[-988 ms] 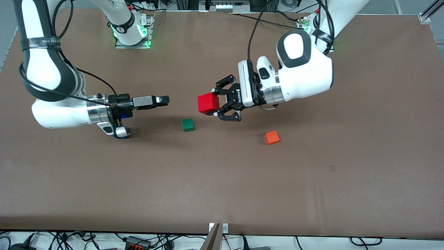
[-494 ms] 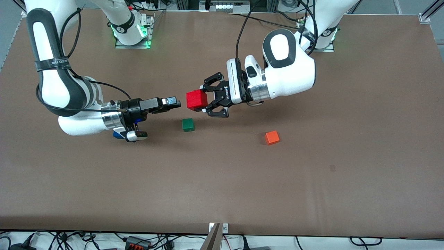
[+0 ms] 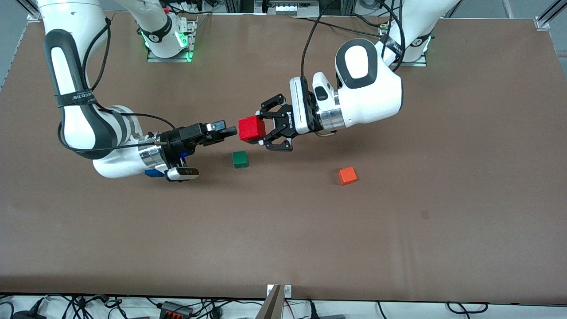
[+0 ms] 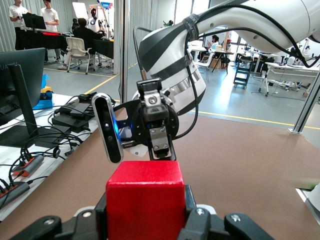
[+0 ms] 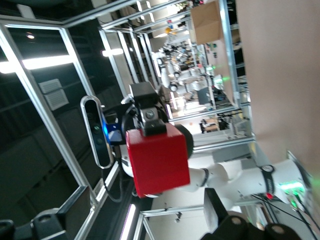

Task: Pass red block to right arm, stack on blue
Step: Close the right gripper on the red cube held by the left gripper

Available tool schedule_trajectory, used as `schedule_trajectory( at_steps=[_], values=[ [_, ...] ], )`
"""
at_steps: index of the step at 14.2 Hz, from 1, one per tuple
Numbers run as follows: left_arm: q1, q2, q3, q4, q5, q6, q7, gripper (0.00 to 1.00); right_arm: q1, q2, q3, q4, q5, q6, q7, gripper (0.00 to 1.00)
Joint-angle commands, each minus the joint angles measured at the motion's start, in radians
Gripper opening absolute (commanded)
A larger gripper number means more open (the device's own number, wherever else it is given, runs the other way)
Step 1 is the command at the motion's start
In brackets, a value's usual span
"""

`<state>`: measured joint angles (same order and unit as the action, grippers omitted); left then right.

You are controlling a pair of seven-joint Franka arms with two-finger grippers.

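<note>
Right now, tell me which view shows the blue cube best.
The front view: the blue cube sits on the table, mostly hidden under the right arm's wrist. Neither wrist view shows it; both show the red block held in the left gripper.

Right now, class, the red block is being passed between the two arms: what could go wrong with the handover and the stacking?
1. The left gripper holds the red block in the air; letting go before the right gripper has closed on it would probably drop it near the green block.
2. The blue block lies partly hidden under the right arm, which could knock it.
</note>
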<state>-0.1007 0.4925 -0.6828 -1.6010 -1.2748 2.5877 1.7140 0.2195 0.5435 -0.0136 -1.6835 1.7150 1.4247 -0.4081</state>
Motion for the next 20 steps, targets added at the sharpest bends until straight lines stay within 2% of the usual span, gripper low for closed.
schedule_trajectory(
  at_steps=[1, 5, 9, 15, 16, 17, 20],
  values=[
    [0.002, -0.003, -0.007, -0.001, -0.034, 0.023, 0.052, 0.03, 0.034, 0.033, -0.005, 0.028, 0.057, -0.01, -0.024, 1.0],
    [0.001, -0.003, -0.009, -0.001, -0.034, 0.023, 0.052, 0.03, 0.047, 0.043, -0.005, 0.031, 0.066, 0.028, -0.023, 1.0],
    [0.004, -0.005, -0.007, -0.001, -0.034, 0.023, 0.053, 0.03, 0.075, 0.049, -0.005, 0.031, 0.124, 0.036, -0.024, 1.0],
    [0.007, -0.005, -0.009, -0.002, -0.032, 0.022, 0.058, 0.03, 0.081, 0.053, -0.005, 0.031, 0.129, 0.043, -0.024, 1.0],
    [0.009, -0.005, -0.009, -0.002, -0.032, 0.022, 0.058, 0.03, 0.083, 0.053, -0.005, 0.031, 0.127, 0.043, -0.026, 0.93],
    [0.009, -0.006, -0.009, -0.002, -0.032, 0.022, 0.058, 0.03, 0.083, 0.053, -0.005, 0.031, 0.127, 0.042, -0.026, 0.91],
    [0.009, -0.006, -0.009, -0.002, -0.032, 0.022, 0.058, 0.03, 0.089, 0.052, -0.005, 0.031, 0.127, 0.037, -0.024, 0.91]
  ],
)
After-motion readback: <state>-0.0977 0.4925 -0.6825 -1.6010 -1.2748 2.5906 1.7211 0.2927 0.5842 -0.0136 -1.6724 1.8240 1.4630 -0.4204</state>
